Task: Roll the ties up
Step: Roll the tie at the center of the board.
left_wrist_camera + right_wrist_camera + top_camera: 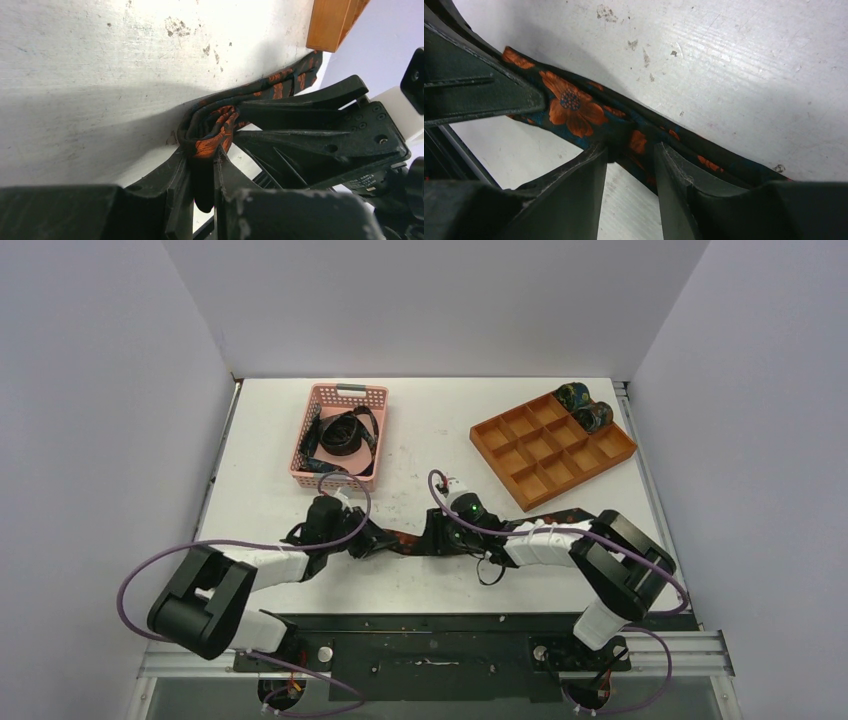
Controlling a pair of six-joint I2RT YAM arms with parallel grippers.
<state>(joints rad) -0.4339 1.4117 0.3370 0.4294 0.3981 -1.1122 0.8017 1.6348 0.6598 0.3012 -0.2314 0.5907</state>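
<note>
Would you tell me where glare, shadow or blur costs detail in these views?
Top external: even light, but the tie is small and dark. Left wrist: shadow dims the table beside the tie. Right wrist: the right gripper looms dark and soft, the tie's flowers sharp.

Matt woven cloth tie (574,107); scuffed matt white table (749,75); smooth wood tray (330,22); pink plastic mesh basket (347,390).

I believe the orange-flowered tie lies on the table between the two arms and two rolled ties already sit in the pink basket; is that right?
Not quite: the two rolled ties sit in the far-right corner of the orange tray, as the top view shows; the pink basket holds only loose ties. The rest is right.
</note>
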